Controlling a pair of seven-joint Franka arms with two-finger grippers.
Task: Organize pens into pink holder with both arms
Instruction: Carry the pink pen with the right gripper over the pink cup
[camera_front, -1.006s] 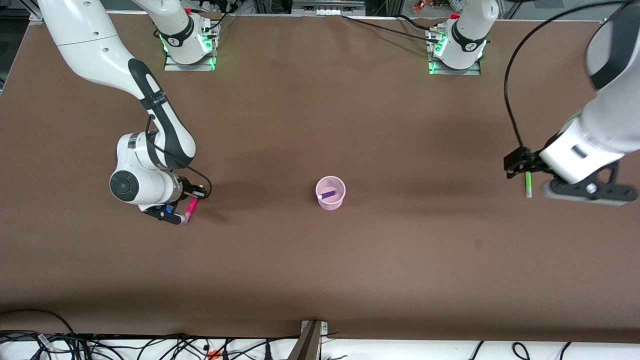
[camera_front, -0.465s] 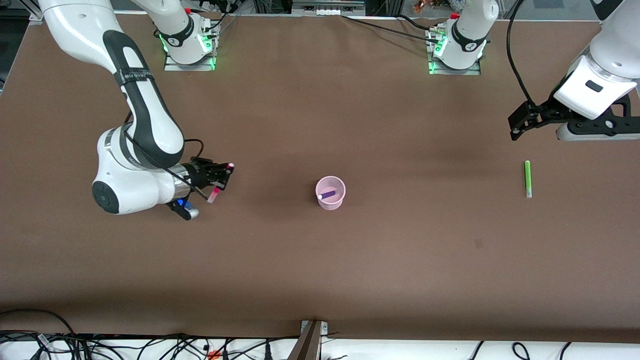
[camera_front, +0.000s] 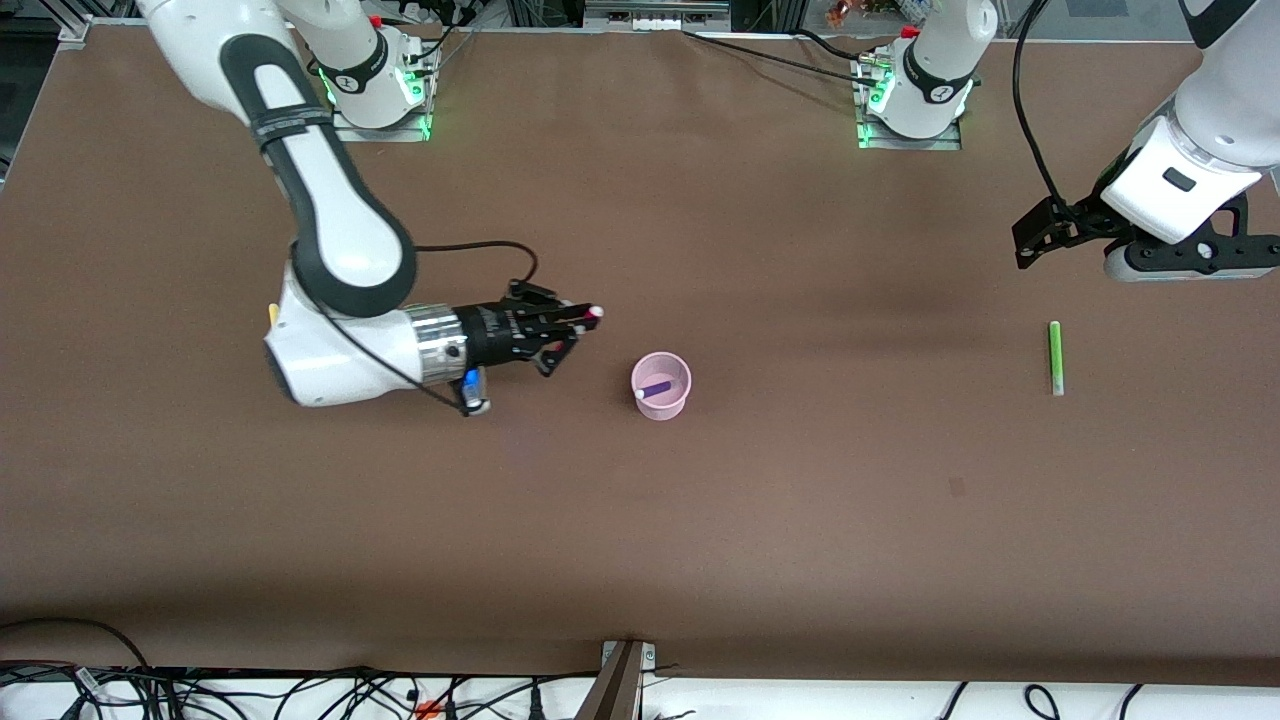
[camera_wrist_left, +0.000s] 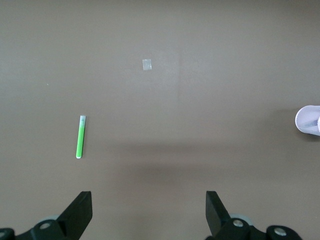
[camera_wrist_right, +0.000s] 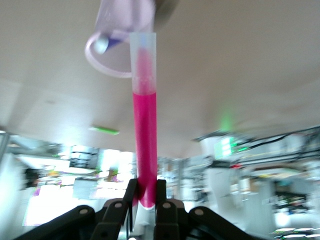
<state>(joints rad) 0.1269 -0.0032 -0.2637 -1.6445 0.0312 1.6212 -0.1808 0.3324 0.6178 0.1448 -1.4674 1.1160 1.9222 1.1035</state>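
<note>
The pink holder stands mid-table with the dark purple pen inside it. My right gripper is shut on the magenta pen, which sticks out past the fingertips toward the holder, just short of it over the table. The right wrist view shows this pen clamped in the gripper, pointing at the holder's rim. The green pen lies flat toward the left arm's end. My left gripper hangs open and empty above the table near it. In the left wrist view, the green pen lies clear of the gripper.
A sliver of the yellow pen shows beside the right arm's wrist. A small pale patch marks the brown tabletop. The arm bases stand along the table edge farthest from the front camera. Cables run along the nearest edge.
My right gripper lifted the magenta pen off the table and carried it toward the holder. My left gripper moved away from the green pen, which stayed lying where it was.
</note>
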